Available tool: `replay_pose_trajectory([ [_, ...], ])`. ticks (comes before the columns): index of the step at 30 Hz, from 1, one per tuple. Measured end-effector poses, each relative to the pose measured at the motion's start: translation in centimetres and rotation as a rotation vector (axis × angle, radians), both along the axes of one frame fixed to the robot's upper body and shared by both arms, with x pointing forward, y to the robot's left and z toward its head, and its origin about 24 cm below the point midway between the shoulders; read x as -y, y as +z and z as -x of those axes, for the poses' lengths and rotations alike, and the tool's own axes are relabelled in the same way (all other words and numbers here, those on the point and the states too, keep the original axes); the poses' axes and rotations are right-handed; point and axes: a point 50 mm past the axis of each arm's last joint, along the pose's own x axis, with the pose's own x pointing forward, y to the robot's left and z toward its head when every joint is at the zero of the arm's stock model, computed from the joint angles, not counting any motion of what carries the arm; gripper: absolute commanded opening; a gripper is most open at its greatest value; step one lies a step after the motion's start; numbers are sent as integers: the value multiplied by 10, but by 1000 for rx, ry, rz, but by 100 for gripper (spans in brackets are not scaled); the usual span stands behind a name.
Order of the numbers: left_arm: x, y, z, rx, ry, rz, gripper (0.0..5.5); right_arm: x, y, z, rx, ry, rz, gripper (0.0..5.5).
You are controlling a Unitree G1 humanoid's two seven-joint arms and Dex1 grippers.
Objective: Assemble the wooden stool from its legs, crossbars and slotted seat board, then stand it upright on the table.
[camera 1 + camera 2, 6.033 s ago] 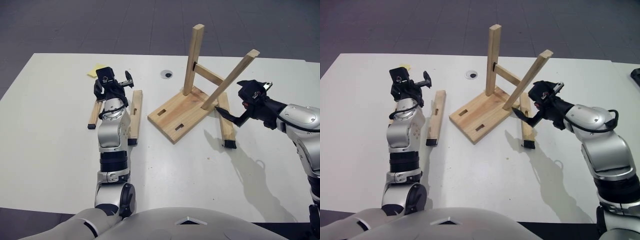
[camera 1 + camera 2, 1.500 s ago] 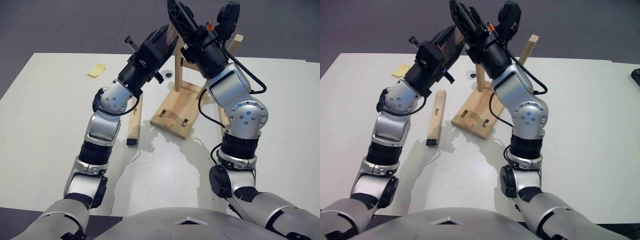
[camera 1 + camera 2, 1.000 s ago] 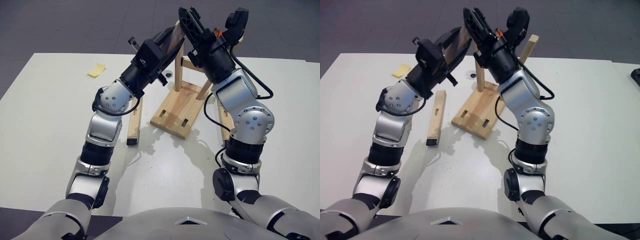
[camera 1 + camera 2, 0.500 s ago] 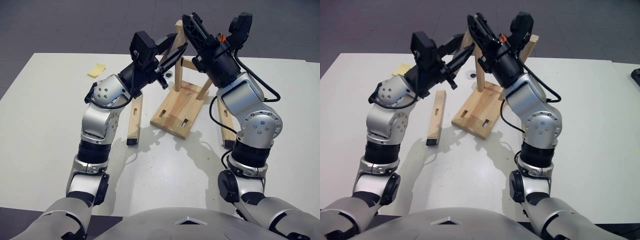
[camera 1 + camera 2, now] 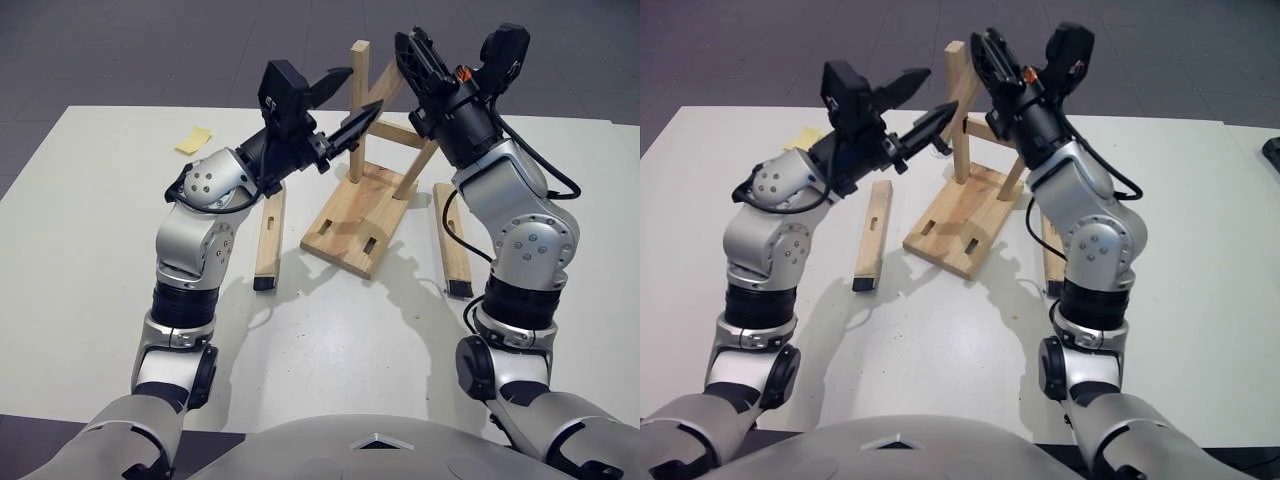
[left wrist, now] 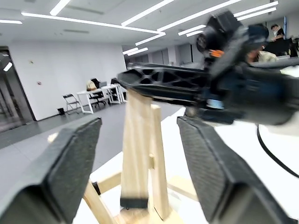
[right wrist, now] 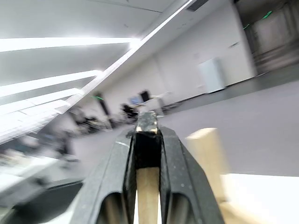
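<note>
Seat board [image 5: 345, 222] lies flat on the white table [image 5: 80, 250], two open slots showing near its front edge. Two legs stand in its far side: an upright leg [image 5: 357, 135] and a leaning leg [image 5: 415, 175] tilted away from it, with a crossbar [image 5: 398, 132] joining them. Right gripper [image 7: 148, 140] is raised above the board, its fingers clamped narrow on the top end of a third, held leg [image 6: 134, 149]. That leg hangs just beside the upright leg, its black-capped lower end clear of the board. Left gripper [image 5: 362, 88] is raised at the same height, pointing at the two posts. Its fingers [image 6: 70, 168] are spread wide, one on either side of the held leg and not touching it. One spare leg [image 5: 268, 235] lies flat on the table left of the board, another [image 5: 450, 240] right of it; both are apart from the board. A yellow note [image 5: 194, 140] sits near the far left edge.
</note>
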Motion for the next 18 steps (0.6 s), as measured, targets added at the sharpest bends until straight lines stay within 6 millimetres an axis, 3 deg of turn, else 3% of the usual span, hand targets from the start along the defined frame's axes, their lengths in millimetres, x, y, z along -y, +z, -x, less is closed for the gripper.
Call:
replay_pose_trajectory([
  [2,-7,-2,1,-44,14,40,393,15,4,5,74,-105,97,42],
  [5,-42,10,-9,-83,201,264,444,44,2,28,167,-225,252,42],
  [8,-76,9,-22,-152,436,482,496,81,-18,42,74,-429,280,42],
  [11,-98,-6,-32,-217,652,561,540,112,-35,46,-12,-652,280,42],
  [12,-101,-10,-34,-234,691,566,540,116,-40,47,-31,-678,274,42],
  [15,-107,-32,-43,-315,836,546,540,121,-78,44,-157,-725,221,42],
  [18,-96,-41,-45,-331,839,502,540,114,-98,43,-204,-700,89,42],
])
